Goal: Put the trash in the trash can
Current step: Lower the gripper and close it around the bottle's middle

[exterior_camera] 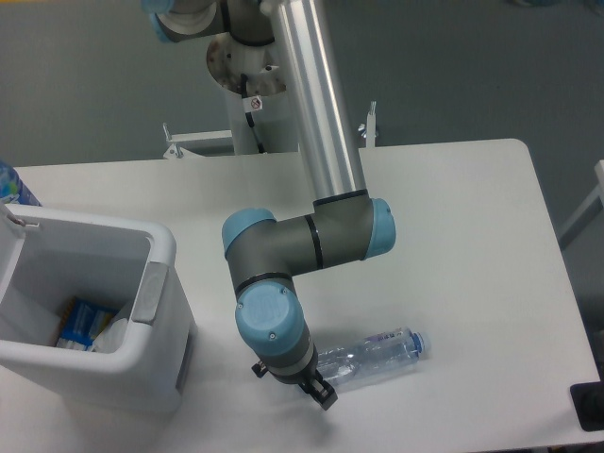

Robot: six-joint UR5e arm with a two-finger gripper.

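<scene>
A clear plastic water bottle (377, 352) lies on its side on the white table, cap end to the right. My gripper (315, 389) hangs low over the bottle's left end, partly hidden under the blue wrist joint; both dark fingertips show, spread wide open. The trash can (159, 266), a white bin with a grey latch plate, stands at the left edge. Inside it lies a crumpled printed wrapper (88, 324).
A blue-topped object (11, 185) peeks in at the far left behind the bin. A black block (589, 407) sits off the table's lower right corner. The arm's base column (255, 104) stands behind the table's back edge.
</scene>
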